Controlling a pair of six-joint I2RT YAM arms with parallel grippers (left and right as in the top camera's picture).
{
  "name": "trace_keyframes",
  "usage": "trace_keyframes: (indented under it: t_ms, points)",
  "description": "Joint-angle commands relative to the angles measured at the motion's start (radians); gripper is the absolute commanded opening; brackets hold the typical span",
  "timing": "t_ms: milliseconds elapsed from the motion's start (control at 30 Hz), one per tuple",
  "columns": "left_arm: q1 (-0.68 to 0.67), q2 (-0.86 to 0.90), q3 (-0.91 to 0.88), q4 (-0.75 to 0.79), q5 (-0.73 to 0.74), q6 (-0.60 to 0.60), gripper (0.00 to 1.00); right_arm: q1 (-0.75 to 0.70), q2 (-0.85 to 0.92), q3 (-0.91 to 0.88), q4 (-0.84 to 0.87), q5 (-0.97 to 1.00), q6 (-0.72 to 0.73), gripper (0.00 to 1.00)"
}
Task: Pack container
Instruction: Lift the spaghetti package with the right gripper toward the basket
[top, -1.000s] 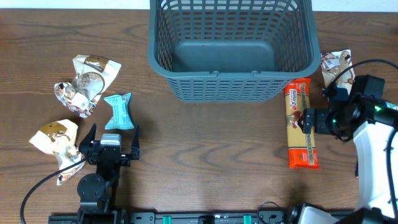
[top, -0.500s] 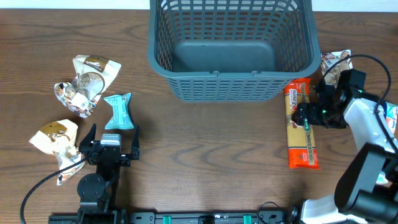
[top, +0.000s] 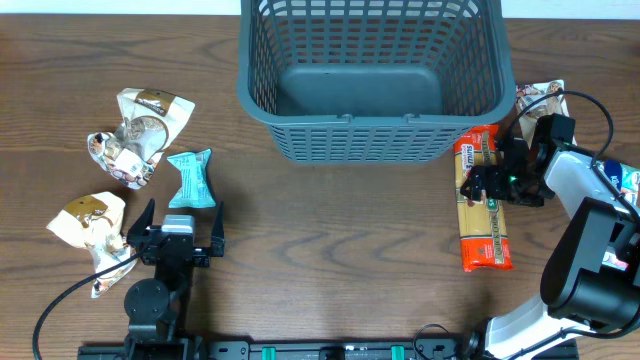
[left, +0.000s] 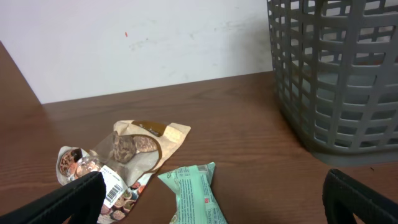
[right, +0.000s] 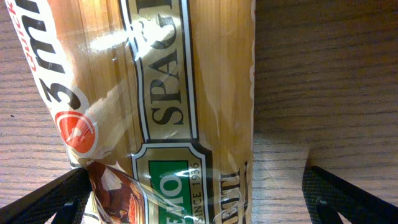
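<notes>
The dark grey-blue slotted basket (top: 372, 75) stands at the back middle, empty; it also shows in the left wrist view (left: 336, 74). A long orange spaghetti packet (top: 482, 220) lies right of it and fills the right wrist view (right: 155, 106). My right gripper (top: 487, 182) is open, low over the packet's upper part, with a finger on each side of it (right: 199, 196). My left gripper (top: 178, 228) is open and empty near the front left, just below a teal snack packet (top: 190, 178), which also shows in the left wrist view (left: 194, 194).
Beige snack bags lie at the left (top: 140, 130) and front left (top: 88, 222); the former also shows in the left wrist view (left: 124, 155). Another snack bag (top: 538, 100) lies right of the basket behind my right arm. A white wall (left: 137, 37) runs behind the table.
My right gripper has moved left and towards the basket, from beside the spaghetti packet to over its upper part. The left arm has not moved.
</notes>
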Motion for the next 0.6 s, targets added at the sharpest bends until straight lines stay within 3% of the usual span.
trace_keyframes:
  t_ms: [0, 567]
  points:
    - [-0.003, -0.006, -0.022, -0.010, -0.023, -0.005, 0.99, 0.014, 0.024, -0.005, 0.000, 0.023, 0.010, 0.99]
    - [-0.003, -0.006, -0.022, -0.011, -0.023, -0.005, 0.99, 0.099, 0.024, -0.003, -0.002, 0.030, 0.025, 0.99]
